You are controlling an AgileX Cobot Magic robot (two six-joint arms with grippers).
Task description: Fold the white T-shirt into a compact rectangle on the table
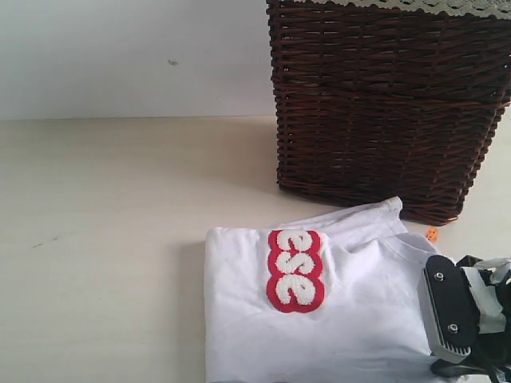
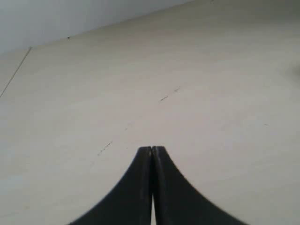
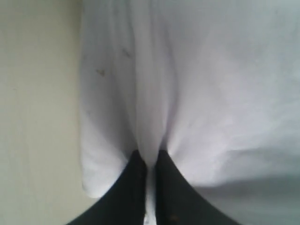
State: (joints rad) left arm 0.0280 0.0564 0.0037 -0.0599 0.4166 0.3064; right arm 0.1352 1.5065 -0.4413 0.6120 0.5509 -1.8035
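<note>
So here's where I am with the fold. The white T-shirt lies on the table around 5 o'clock in the exterior view. It's already doubled up into a rough block, with the fuzzy lettering on its red band facing up and turned sideways. The little orange tag pokes out at the shirt's 1 o'clock corner, just beside the foot of the dark wicker basket.

The right gripper sits at the shirt's 4 o'clock edge, its fingers pinched tight on a ridge of the white cotton. In the wrist view the fabric puckers and fans out from the pinch. I read that as a grab through more than one layer, which is what I want if the whole side is to carry over in one piece and not peel apart.

The left gripper is closed on nothing, jaws pressed together over bare tabletop, and it doesn't show in the exterior view. My guess is it's parked out of the way so it can't snag the cloth.

The shape is compact-ish but the 1 o'clock end looks rumpled, so I'd say it needs one more fold.
</note>
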